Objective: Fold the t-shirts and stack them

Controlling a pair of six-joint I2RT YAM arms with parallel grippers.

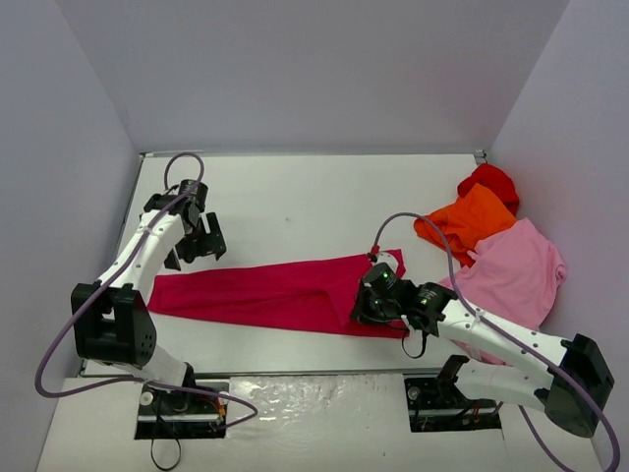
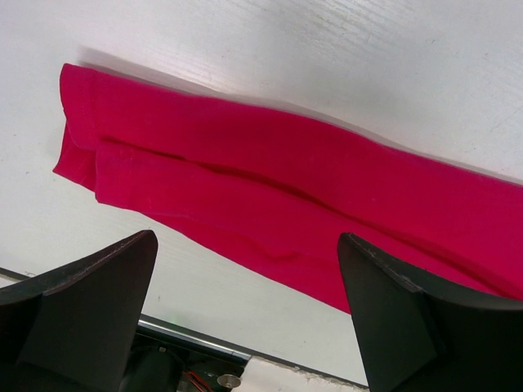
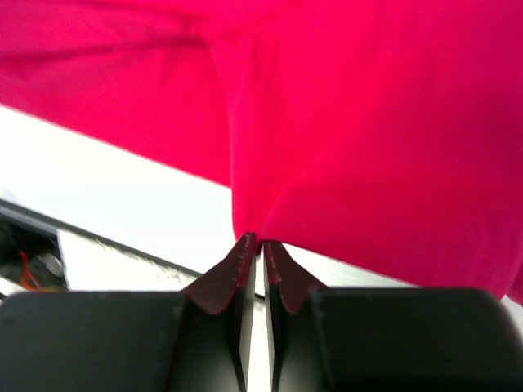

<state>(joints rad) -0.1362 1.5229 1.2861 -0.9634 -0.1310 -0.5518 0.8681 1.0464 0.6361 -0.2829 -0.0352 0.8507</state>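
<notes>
Nearest to me, the right gripper [image 3: 255, 243] is clenched on a small pinch at the near edge of the raspberry-red t-shirt [image 1: 265, 293], which lies as a long folded strip across the middle of the table [image 1: 295, 202]. Near its left end the left gripper [image 1: 194, 239] hangs with jaws wide apart, holding nothing. I think such a thin pinch may slip, or lift one layer only, so the strip drags and unfolds. The other t-shirts [image 1: 521, 265] wait heaped at the right.

White table [image 1: 295, 197]; raspberry-red t-shirt [image 1: 265, 293] spread across; other t-shirts [image 1: 511, 265] heaped aside.
</notes>
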